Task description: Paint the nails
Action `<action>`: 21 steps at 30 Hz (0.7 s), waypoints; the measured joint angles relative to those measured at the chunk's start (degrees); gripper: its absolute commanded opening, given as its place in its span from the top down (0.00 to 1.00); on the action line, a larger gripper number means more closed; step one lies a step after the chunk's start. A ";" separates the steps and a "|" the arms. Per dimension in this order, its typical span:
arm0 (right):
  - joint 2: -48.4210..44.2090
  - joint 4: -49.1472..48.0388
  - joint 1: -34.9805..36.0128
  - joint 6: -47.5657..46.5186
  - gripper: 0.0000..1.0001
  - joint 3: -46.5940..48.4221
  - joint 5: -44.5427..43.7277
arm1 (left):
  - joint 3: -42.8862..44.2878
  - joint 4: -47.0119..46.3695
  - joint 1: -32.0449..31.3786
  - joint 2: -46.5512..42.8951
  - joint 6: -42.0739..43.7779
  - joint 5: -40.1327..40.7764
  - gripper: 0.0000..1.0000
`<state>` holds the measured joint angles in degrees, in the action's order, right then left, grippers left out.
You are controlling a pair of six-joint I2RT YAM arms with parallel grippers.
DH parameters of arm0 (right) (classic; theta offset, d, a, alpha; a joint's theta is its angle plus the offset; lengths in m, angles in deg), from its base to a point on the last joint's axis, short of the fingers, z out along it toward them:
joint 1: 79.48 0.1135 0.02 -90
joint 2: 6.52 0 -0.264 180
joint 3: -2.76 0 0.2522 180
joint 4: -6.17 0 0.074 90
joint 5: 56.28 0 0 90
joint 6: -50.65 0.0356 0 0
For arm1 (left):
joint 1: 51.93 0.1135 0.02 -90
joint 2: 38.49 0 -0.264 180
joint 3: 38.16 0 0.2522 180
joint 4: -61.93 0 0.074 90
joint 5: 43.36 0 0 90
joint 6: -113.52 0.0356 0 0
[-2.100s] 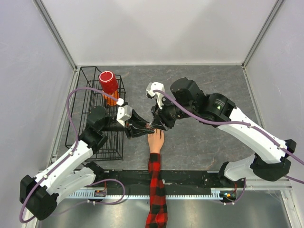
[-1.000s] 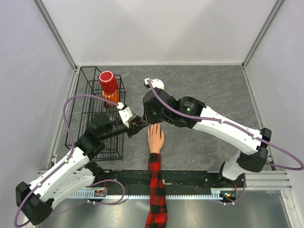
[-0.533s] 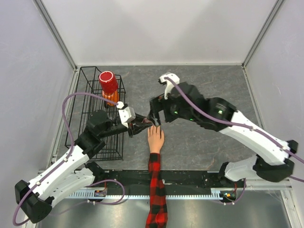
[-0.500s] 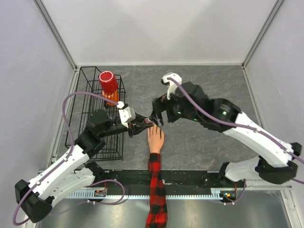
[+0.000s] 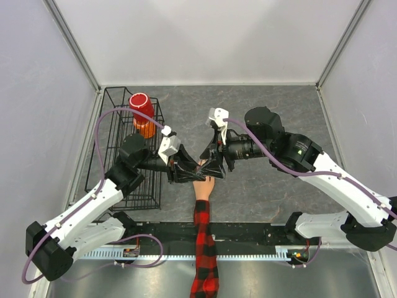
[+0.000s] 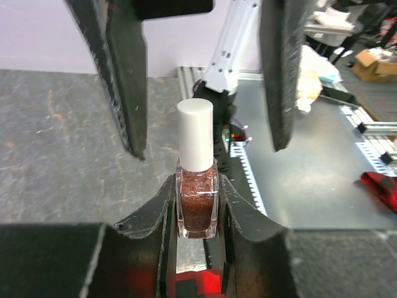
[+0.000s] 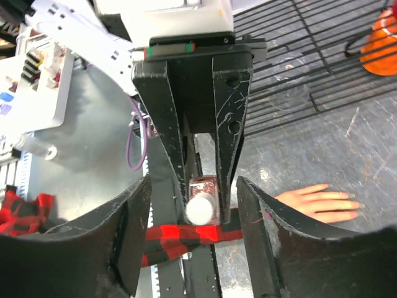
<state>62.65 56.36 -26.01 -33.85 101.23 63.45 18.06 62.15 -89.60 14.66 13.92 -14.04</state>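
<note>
The left gripper (image 5: 190, 169) is closed tight on a little glass bottle (image 6: 196, 208). The bottle is square and see-through, with sparkly red-brown polish inside. It stands up straight and has a smooth, round white cap (image 6: 195, 143).

The right gripper (image 6: 206, 148) is wide open. Its two flat black fingers (image 6: 129, 74) sit one on each side of the cap and do not touch it.

The two grippers meet near the middle of the grey, stone-looking worktop (image 5: 279, 112), just above the fingers of the mannequin hand (image 5: 203, 187). The hand is peach and smooth. It lies flat by the middle of the near edge, with its fingers pointing to the far edge. Its nails (image 7: 352, 203) are at the finger ends and are too small to make out. A red and black checked sleeve (image 5: 203, 248) runs back over the near edge.

A black wire basket (image 5: 118, 180) stands by the left edge. A shiny red cup (image 5: 141, 108) is at its far end.
</note>
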 measured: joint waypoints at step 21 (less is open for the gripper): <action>0.02 -9.35 -1.70 2.23 1.00 -4.50 3.34 | -2.23 -3.93 3.19 -4.85 -5.09 3.41 0.98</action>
<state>62.67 47.00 -27.71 -31.62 96.73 66.80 15.83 58.22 -86.41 9.80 8.82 -10.63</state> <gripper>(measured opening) 0.094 0.307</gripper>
